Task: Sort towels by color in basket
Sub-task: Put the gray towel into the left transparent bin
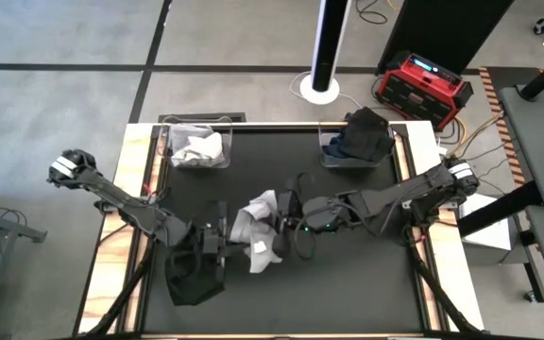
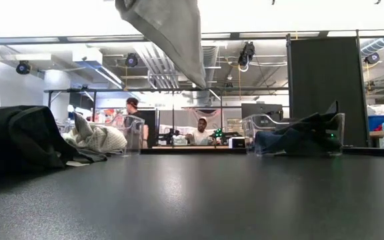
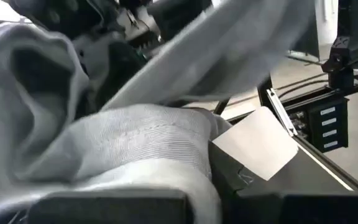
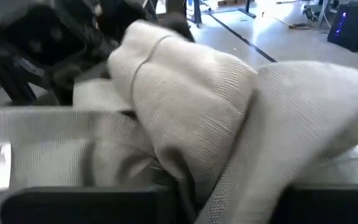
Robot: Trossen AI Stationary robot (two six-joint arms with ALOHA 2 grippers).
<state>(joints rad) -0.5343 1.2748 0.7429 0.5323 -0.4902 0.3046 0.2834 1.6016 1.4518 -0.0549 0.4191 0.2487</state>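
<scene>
The light grey towel hangs between the 2 grippers, up off the black table. The left gripper is clamped tight on one side of it. The right gripper pinches the other side. A black towel lies just in front of the left jaws. Far past both jaws, 1 clear bin holds white towels and another clear bin holds dark ones.

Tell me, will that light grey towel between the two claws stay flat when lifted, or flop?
Probably flop: the light grey towel already bunches in folds between the left gripper and right gripper, and a corner hangs limp in the low view. It looks light and ribbed, so unlikely to slip.
</scene>
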